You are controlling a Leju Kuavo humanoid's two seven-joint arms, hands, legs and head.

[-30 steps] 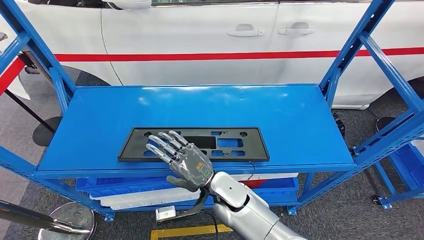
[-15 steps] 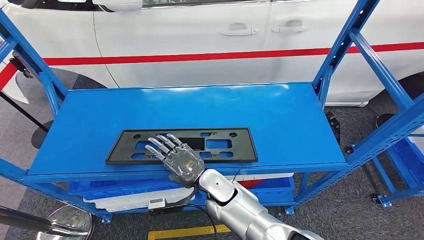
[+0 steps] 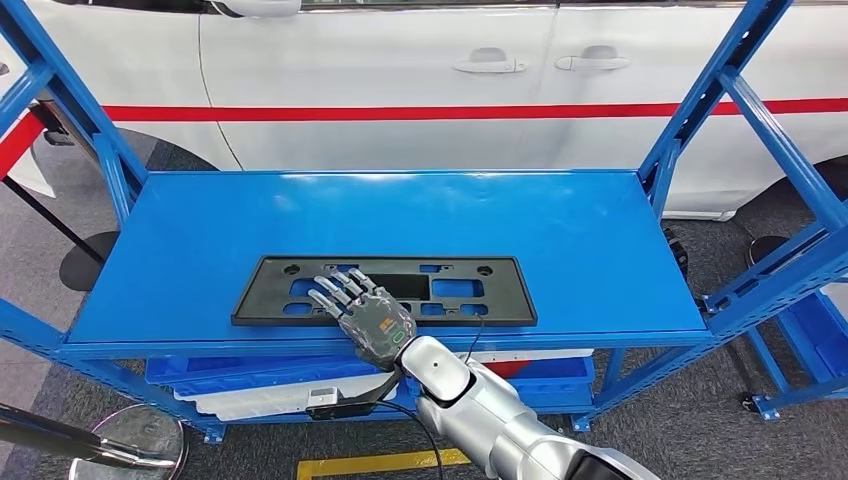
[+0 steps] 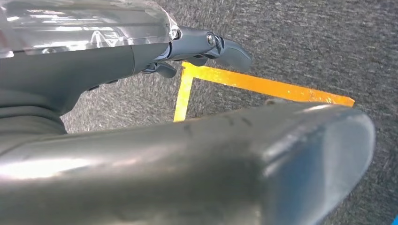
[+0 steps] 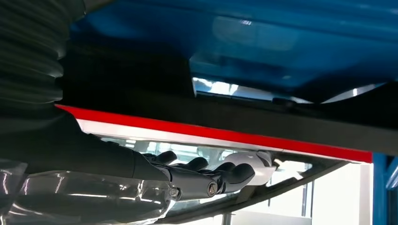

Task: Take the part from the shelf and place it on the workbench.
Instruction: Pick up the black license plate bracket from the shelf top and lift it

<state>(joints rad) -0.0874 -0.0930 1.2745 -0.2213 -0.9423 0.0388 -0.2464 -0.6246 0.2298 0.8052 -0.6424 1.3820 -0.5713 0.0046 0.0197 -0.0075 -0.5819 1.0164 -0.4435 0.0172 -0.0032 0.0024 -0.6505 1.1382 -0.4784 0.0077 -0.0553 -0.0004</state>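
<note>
Over black part [image 3: 385, 290], right hand [image 3: 365, 315] flat, fingers spread

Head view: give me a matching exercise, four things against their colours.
Things:
1. part
2. shelf
3. car
4. floor tape

Colours:
A. blue
B. yellow
C. black
D. white with a red stripe

Pairs: 1-C, 2-A, 3-D, 4-B
</note>
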